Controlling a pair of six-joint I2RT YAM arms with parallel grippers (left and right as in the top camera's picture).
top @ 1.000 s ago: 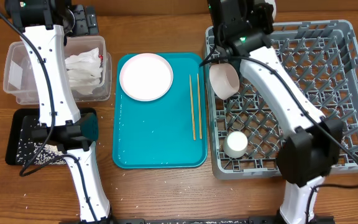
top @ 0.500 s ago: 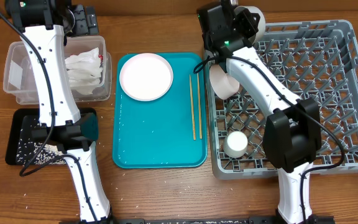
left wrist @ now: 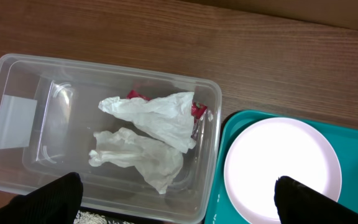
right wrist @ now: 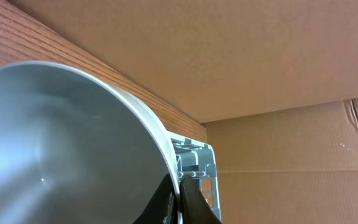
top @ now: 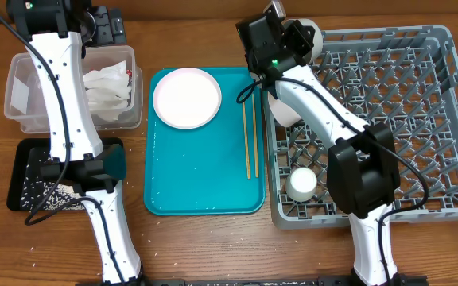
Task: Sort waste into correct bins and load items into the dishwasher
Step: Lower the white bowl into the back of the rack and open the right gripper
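Where right tool [right wrist: 180, 194] pinches rim, round white dish [right wrist: 61, 143] looks smooth, glossy.

Soft, even light from above; shadows faint.
Overhead view is sharp, the arms barely shading the wooden surface [top: 213, 246]. In the left wrist view the small plate [left wrist: 283, 168] glares to flat white. In the right wrist view the white dish [right wrist: 61, 149] sits close, grey and softly blurred.
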